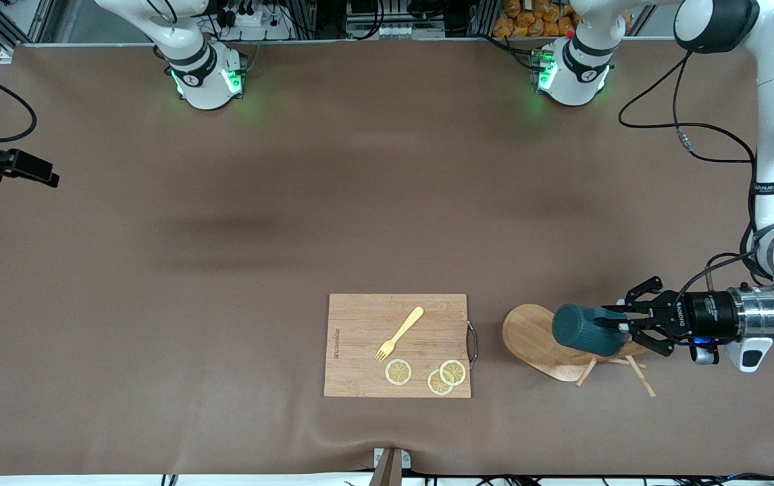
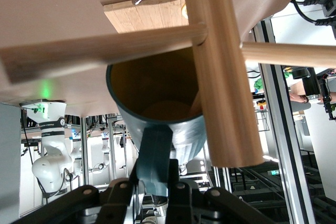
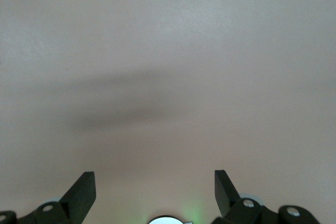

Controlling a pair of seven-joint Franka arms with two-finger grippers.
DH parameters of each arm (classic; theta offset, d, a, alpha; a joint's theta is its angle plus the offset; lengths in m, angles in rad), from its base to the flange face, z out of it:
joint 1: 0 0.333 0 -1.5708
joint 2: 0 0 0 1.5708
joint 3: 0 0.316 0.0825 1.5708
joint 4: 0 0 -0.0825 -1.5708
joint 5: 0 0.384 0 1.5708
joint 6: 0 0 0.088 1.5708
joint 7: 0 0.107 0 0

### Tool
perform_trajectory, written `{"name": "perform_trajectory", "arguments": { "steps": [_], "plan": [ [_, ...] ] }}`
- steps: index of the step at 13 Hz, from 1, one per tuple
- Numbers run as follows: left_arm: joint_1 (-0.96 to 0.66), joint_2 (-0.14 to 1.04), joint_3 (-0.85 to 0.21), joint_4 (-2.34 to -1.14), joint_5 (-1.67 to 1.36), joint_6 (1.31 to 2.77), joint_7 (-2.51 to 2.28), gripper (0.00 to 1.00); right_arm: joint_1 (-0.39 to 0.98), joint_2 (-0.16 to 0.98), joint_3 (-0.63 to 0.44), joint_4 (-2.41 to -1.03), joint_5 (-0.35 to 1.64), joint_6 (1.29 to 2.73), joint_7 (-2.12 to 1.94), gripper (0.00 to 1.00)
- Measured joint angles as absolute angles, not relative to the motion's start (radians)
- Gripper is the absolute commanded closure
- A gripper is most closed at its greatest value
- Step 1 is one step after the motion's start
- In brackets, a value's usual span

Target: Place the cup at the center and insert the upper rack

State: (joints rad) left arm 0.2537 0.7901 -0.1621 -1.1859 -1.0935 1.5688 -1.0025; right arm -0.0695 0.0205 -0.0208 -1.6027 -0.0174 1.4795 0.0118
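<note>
The dark teal cup (image 1: 586,329) hangs sideways in the air, its tan inside (image 2: 152,93) facing the left wrist camera. My left gripper (image 1: 613,325) is shut on the cup's loop handle (image 2: 156,156). The cup is close against the upper rack (image 1: 529,334), a light wooden mug tree standing upright, its oval base flat on the table and its pegs (image 1: 633,376) up in the air. In the left wrist view the rack's post (image 2: 220,77) and a crossing peg (image 2: 94,51) pass across the cup's mouth. My right gripper (image 3: 155,187) waits open over bare table at the right arm's end.
A rectangular wooden cutting board (image 1: 360,324) with a metal handle (image 1: 473,342) lies beside the rack, toward the right arm's end. On it are a yellow fork (image 1: 400,332) and three lemon slices (image 1: 398,372). The brown table cover (image 1: 225,270) stretches wide.
</note>
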Motion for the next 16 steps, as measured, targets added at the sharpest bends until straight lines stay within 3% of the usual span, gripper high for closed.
{"name": "perform_trajectory", "arguments": {
  "steps": [7, 9, 11, 12, 13, 14, 16],
  "plan": [
    [0.254, 0.790, -0.162, -1.186, -1.093, 1.569, -0.999, 1.00, -0.068, 0.021, -0.021, -1.603, -0.017, 1.478, 0.012, 0.00],
    [0.254, 0.790, -0.162, -1.186, -1.093, 1.569, -0.999, 0.90, -0.067, 0.021, -0.021, -1.603, -0.017, 1.478, 0.012, 0.00],
    [0.254, 0.790, -0.162, -1.186, -1.093, 1.569, -0.998, 0.35, -0.067, 0.020, -0.021, -1.603, -0.017, 1.477, 0.012, 0.00],
    [0.254, 0.790, -0.162, -1.186, -1.093, 1.569, -0.998, 0.16, -0.067, 0.020, -0.021, -1.603, -0.017, 1.473, 0.012, 0.00],
    [0.254, 0.790, -0.162, -1.185, -1.093, 1.569, -0.998, 0.05, -0.067, 0.020, -0.021, -1.603, -0.017, 1.470, 0.012, 0.00],
    [0.254, 0.790, -0.163, -1.184, -1.093, 1.569, -0.998, 0.00, -0.067, 0.020, -0.021, -1.603, -0.017, 1.468, 0.012, 0.00],
    [0.254, 0.788, -0.165, -1.180, -1.093, 1.567, -0.998, 0.00, -0.067, 0.021, -0.021, -1.603, -0.017, 1.467, 0.012, 0.00]
  ]
}}
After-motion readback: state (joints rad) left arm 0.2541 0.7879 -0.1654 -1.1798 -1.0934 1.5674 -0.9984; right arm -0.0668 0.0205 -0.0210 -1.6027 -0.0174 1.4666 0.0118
